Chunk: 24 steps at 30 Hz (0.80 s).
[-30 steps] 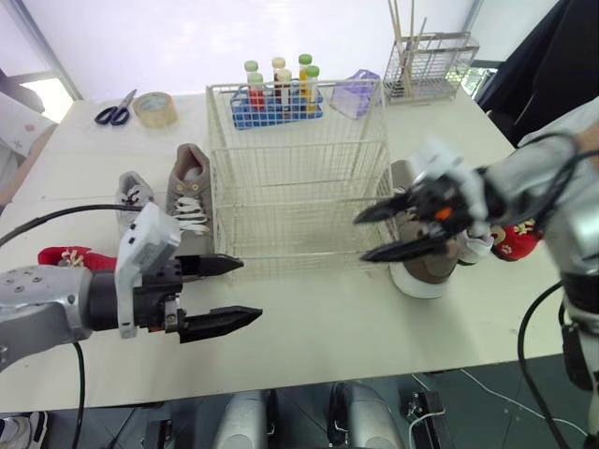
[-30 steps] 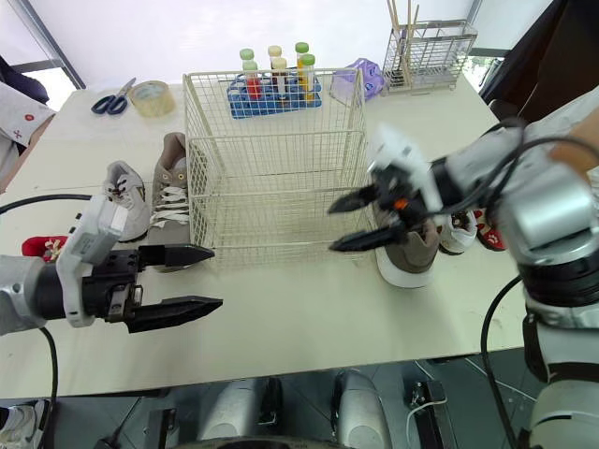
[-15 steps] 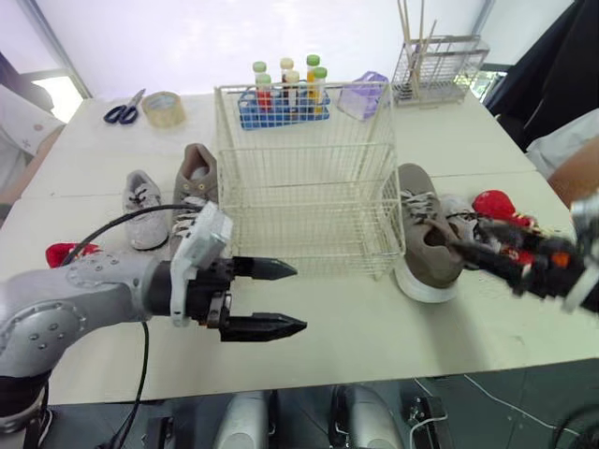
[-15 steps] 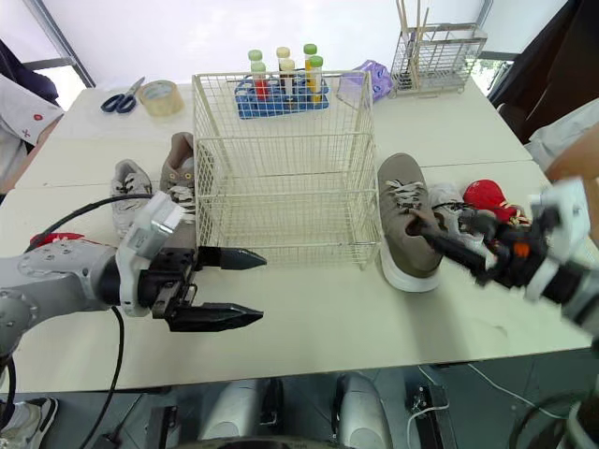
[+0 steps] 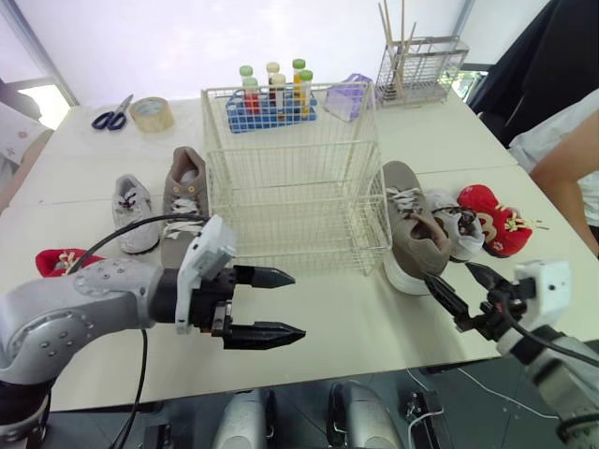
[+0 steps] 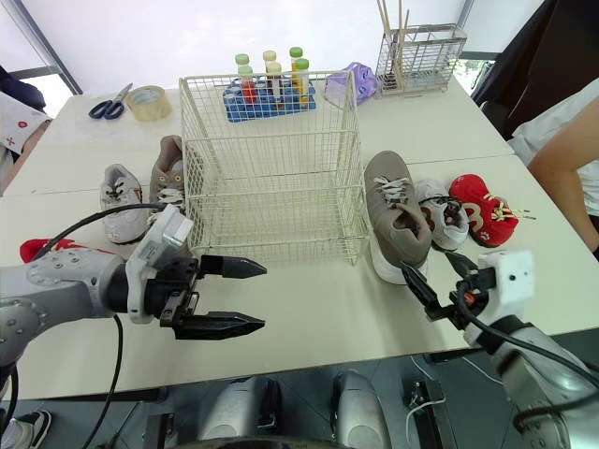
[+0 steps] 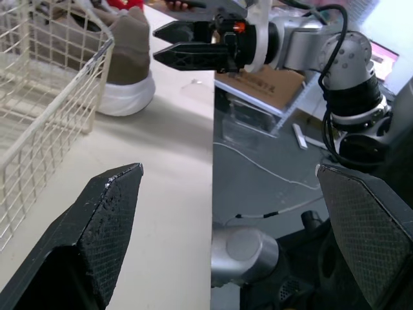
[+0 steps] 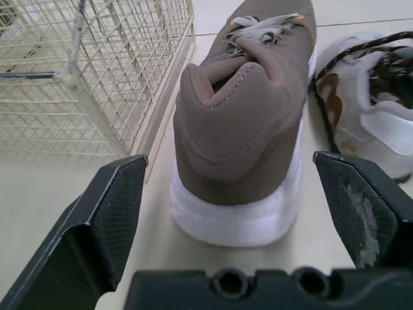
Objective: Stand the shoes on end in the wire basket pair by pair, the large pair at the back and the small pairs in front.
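Scissors point(image 5: 113, 114), tape roll point(image 5: 151, 113), tube rack point(image 5: 273, 86)

The left arm point(image 5: 65, 318) is a rounded silver-grey metal shell dotted with small dark screws; a thin black cable point(image 5: 167, 218) arcs over it to a white boxy housing point(image 5: 208, 260) at the wrist; the left end effector point(image 5: 298, 305) has two black, tapering, pointed fingers point(image 7: 103, 226) with a fine diamond-grid texture; the right end effector point(image 5: 447, 273) has the same black pair, set on a white block point(image 5: 545, 281) with a small orange mark point(image 7: 239, 27); a second cable point(image 5: 560, 343), also black, runs along the grey right forearm point(image 5: 571, 388).
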{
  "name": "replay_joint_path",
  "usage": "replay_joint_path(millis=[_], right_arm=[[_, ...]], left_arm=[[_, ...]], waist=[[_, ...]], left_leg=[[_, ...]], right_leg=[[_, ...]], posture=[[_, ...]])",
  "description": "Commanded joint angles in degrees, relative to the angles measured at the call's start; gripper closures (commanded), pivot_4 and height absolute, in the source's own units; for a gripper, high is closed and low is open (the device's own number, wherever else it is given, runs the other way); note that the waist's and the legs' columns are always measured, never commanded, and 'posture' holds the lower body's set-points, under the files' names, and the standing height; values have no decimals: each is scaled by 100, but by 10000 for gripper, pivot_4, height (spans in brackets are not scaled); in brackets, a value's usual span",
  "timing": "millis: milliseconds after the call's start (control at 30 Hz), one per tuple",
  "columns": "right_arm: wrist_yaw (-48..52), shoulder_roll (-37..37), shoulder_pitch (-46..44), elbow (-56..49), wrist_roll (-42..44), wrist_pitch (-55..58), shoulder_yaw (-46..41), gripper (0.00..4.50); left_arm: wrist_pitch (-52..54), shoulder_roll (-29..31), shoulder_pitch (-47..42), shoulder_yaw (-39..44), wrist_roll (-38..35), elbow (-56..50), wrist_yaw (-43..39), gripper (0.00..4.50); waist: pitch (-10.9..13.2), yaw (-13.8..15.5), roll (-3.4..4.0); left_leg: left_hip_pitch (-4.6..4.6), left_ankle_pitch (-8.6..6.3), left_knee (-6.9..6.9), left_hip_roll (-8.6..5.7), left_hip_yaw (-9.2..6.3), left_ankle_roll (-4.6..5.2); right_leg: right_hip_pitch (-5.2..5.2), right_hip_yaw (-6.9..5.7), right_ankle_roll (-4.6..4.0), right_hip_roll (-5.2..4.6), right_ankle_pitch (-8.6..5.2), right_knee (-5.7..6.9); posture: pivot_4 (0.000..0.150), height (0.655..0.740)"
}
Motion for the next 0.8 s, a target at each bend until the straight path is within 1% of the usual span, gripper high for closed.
replay_joint_path(millis=[33, 300, 533, 633, 700, 800], right_arm=[[-313, 38, -356, 414, -188, -440, 398, 694], [-923, 59, -927, 1357, -584, -819, 1082, 694], [-1014, -129, -902, 1720, -832, -917, 1591, 694], [-1063, -118, -901, 1802, -925, -1129, 1650, 8529], [-1071, -144, -924, 1853, -971, -1206, 1685, 17498], [-1046, -330, -860, 1916, -1122, -1162, 1818, 27965]], left_arm=[[8, 103, 223, 230, -75, -332, 174, 0], [-83, 178, 837, 365, -23, -710, 498, 0], [-165, 185, 1056, 464, 35, -781, 675, 0], [-191, 171, 1067, 469, 61, -779, 727, 0], [-202, 166, 1068, 466, 82, -775, 734, 0], [-210, 167, 1026, 449, 122, -755, 727, 0]], waist=[[0, 9, 0], [-1, 8, -1], [-4, 7, -5], [-8, 7, -11], [-10, 7, -13], [-15, 1, -21]], left_leg=[[0, -7, 0, 0, 0, 13], [0, -9, 0, 2, 0, 16], [1, -9, 0, 3, 0, 16], [2, -10, 0, 5, 0, 16], [2, -10, 0, 5, 0, 16], [2, -10, 0, 5, 0, 16]], right_leg=[[0, 0, -1, 0, -1, 0], [-2, 1, -3, 2, 0, 1], [-1, 0, -3, 3, 0, 1], [-1, 0, -4, 6, -1, 1], [-1, 0, -5, 6, -1, 1], [-1, 0, -5, 6, -1, 1]], posture=[[1500, 7400], [1500, 7400], [1500, 7400], [1500, 7400], [1500, 7400], [1500, 7400]])
